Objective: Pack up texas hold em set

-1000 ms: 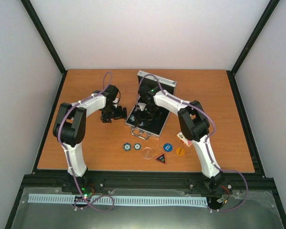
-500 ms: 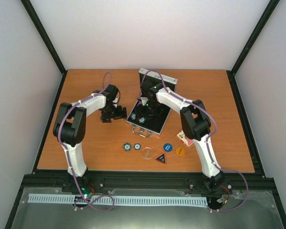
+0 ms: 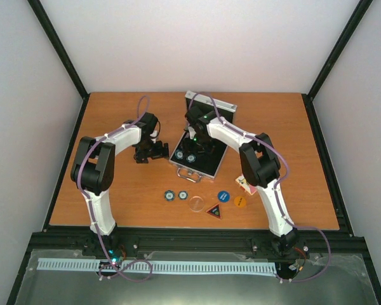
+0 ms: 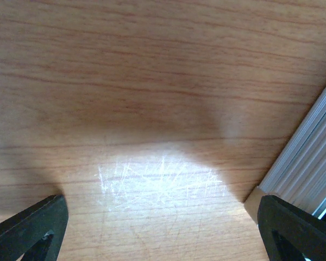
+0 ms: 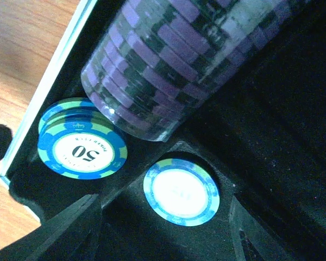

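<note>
The silver case (image 3: 211,170) lies open in the middle of the table, its lid (image 3: 216,105) standing at the back. My right gripper (image 3: 195,141) hangs open over the black lining. In the right wrist view, a blue chip (image 5: 181,191) lies flat in a round recess between and beyond the fingers (image 5: 65,231), untouched. To its left is a short stack of blue 50 chips (image 5: 81,149). A row of purple chips in a clear tube (image 5: 163,70) lies behind. My left gripper (image 3: 149,152) rests open on bare wood, left of the case (image 4: 309,157).
On the table in front of the case lie two loose chips (image 3: 176,196), a clear round piece (image 3: 195,204), a triangular button (image 3: 214,210), a blue button (image 3: 223,196) and an orange one (image 3: 240,202). A red-backed deck (image 3: 244,185) peeks out beside the right arm.
My right gripper has drawn back toward the lid, uncovering two blue chips at the case's near end. The left arm has not moved.
</note>
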